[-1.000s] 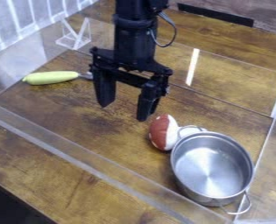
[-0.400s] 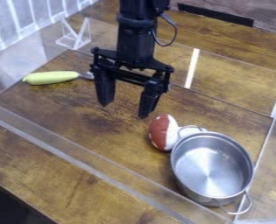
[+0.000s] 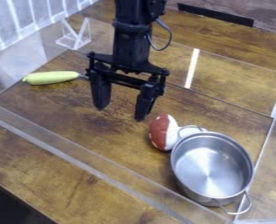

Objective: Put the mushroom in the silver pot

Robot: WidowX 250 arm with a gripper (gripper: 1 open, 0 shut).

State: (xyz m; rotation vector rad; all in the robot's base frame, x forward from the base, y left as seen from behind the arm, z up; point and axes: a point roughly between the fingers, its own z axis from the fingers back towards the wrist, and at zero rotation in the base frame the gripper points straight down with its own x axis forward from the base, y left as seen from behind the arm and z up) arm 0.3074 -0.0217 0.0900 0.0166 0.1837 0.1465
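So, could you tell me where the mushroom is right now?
The mushroom lies on the wooden table, right of centre in the camera view, against the silver pot's upper-left rim.

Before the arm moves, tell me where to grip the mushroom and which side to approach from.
Grip the mushroom across its reddish-brown cap, coming from above. It lies tipped on the wooden table, right beside the silver pot at the far handle, so a sideways approach from the pot side looks blocked. The end effector is open, pointing down, up and left of it in the picture; shift it over, then descend.
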